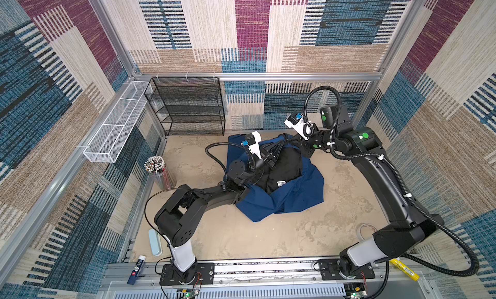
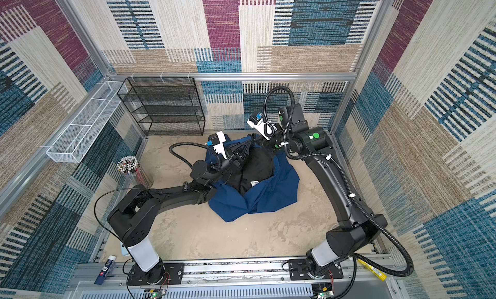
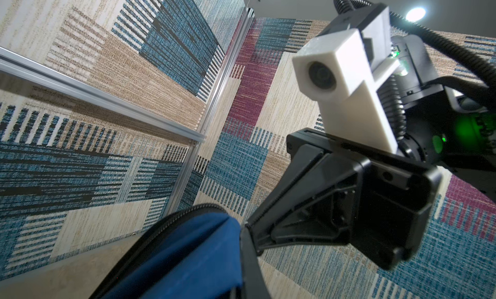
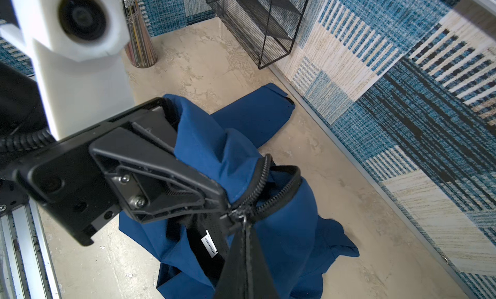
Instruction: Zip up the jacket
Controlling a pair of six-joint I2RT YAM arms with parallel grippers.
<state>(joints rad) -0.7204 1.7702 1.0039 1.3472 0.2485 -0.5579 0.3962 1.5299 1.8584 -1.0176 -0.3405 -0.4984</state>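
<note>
Left gripper (image 4: pixel 226 205) is closed, clamped on the jacket (image 4: pixel 281 225) right beside the zipper (image 4: pixel 265 171), w/ blue cloth bunched over its jaws. Right gripper (image 3: pixel 247 227) is closed too, tip to tip w/ it, pinching the zipper's black tape where the two rows of teeth meet. In both top views the jacket (image 1: pixel 290 201) peaks at that held spot just above ctr of frame and spills down toward ctr in a rumpled navy heap, black lining and a small white label (image 1: pixel 281 182) facing up. It lies on the desk (image 1: pixel 268 238), a mottled, blotchy beige surface. Upper left of ctr, a black wire-mesh shelf rack (image 1: pixel 188 107) stands against the back wall. A long white mesh basket (image 1: pixel 115 123) runs along the left frame rail, and below it a clear cup of pencils (image 1: pixel 158 169) sits at the desk's left edge. Lower left: a pale blue case (image 1: pixel 155 242) and a dark blue tube w/ white cap (image 1: pixel 137 268). Lower right: a yellow marker (image 1: pixel 405 269). Both arm bases are bolted to a metal rail (image 1: pixel 268 268) along the btm edge. The walls (image 1: pixel 335 29) on three sides are carpet tiles in beige, teal, maroon & striped patches, set in aluminium framing (image 1: pixel 241 76).
</note>
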